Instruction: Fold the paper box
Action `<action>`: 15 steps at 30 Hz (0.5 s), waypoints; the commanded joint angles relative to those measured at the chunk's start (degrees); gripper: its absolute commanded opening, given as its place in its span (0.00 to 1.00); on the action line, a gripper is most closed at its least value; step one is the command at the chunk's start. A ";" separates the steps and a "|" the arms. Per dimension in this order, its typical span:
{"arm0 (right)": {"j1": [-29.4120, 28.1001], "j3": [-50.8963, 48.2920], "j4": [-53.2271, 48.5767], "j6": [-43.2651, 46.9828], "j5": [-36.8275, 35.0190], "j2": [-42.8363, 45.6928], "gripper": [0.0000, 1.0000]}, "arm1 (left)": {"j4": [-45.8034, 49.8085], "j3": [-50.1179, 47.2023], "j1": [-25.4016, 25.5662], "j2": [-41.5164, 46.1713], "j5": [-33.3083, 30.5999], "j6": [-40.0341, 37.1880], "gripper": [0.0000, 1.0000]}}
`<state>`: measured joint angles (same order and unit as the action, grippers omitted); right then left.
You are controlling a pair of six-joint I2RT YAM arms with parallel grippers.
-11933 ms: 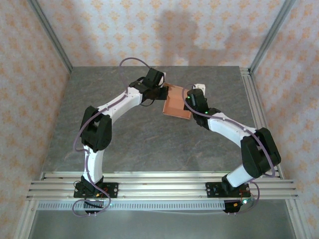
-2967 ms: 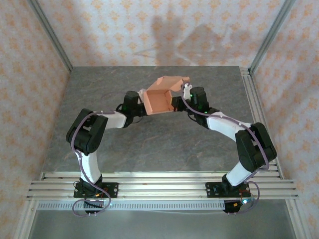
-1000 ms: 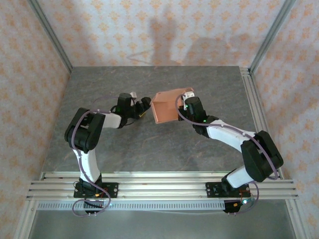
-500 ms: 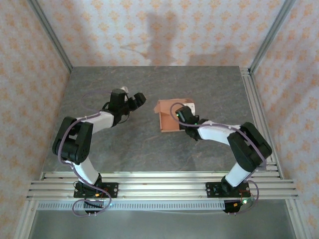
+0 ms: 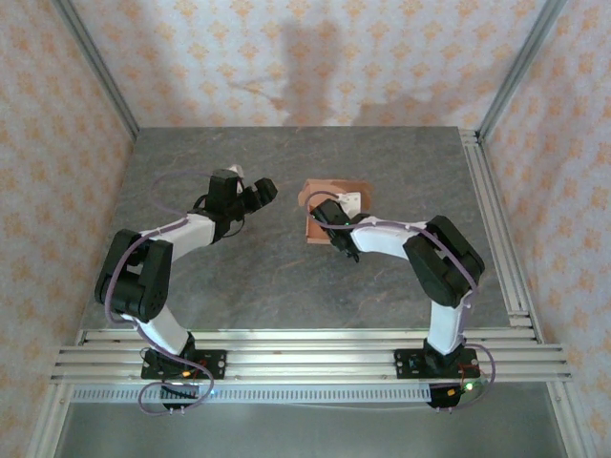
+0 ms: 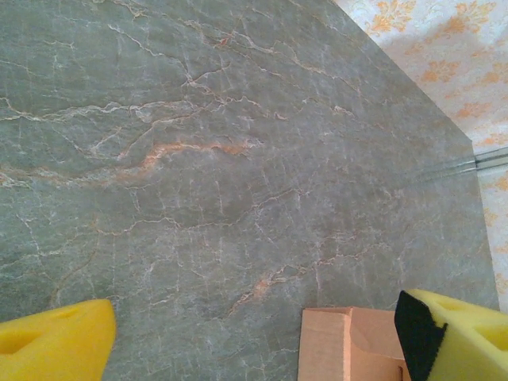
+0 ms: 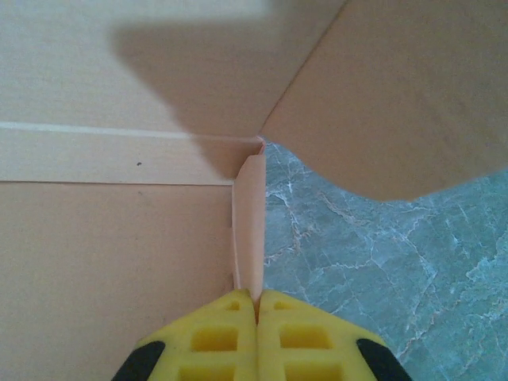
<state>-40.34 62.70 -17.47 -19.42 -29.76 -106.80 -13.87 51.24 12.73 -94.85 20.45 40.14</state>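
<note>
Lowered, the paper box (image 5: 325, 189) lies flat (right jaws pinching it).

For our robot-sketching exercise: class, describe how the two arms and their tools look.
The left arm and right arm share white links, black joints and thin purple cables. The left tool and right tool carry blocky yellow pads with black edging.

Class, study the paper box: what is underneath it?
Grey veined table shows below the paper box, past the corner flap pinched by the right hand. What lies beneath its floor panel is covered by the card.
</note>
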 commanded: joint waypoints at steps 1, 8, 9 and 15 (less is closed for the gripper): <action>-0.10 -0.62 -4.04 -1.58 1.87 -0.58 0.04 | 1.27 0.32 0.06 2.45 -1.38 -2.36 0.92; 0.30 -4.19 5.76 1.73 8.81 6.95 0.37 | 5.07 1.49 0.23 4.17 -1.01 -7.15 0.94; 0.34 -4.61 6.12 1.83 8.99 7.77 0.40 | 5.37 1.49 0.28 4.44 -1.05 -7.51 0.95; 0.59 -9.29 9.24 4.64 12.73 14.79 0.61 | 5.87 1.88 1.18 6.47 -0.77 -12.87 0.97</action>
<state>-40.23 55.46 -10.72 -16.45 -19.38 -95.55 -9.41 51.40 13.08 -90.70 20.47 32.40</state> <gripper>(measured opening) 0.597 0.966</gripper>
